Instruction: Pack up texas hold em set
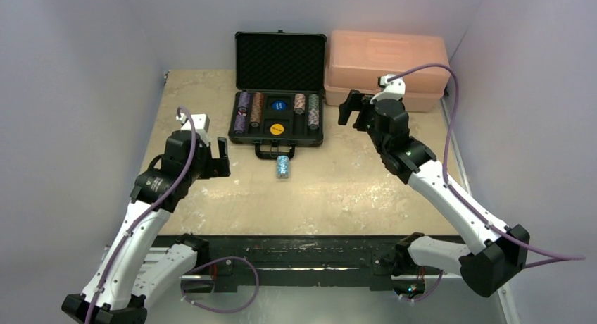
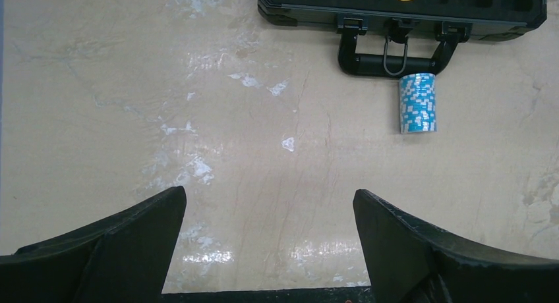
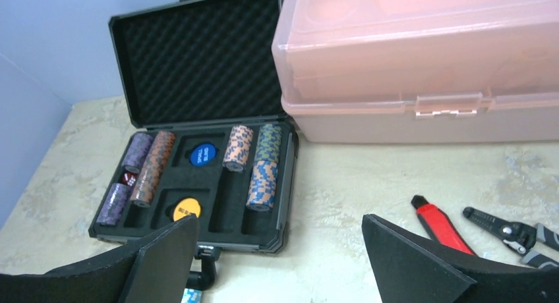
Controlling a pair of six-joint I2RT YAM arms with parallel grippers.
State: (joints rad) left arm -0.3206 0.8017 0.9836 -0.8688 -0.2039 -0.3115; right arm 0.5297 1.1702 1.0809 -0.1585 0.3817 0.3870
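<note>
Case (image 1: 279, 106) open on tabletop (image 1: 338, 197), lid upright; chip rows sit in its left and right slots, blue disc (image 3: 203, 154) and yellow disc (image 3: 186, 209) in the centre ones; one blue-white chip stack (image 2: 417, 103) lies on its side outside, just in front of the case handle (image 2: 366, 67), possibly touching it, hard to tell; left claw (image 2: 267, 194) spread wide, empty, front-left of case; right claw (image 3: 280, 220) spread wide, empty, right of case; pink box (image 3: 422, 53) just right of case; red cutter (image 3: 440, 225) further right.
</note>
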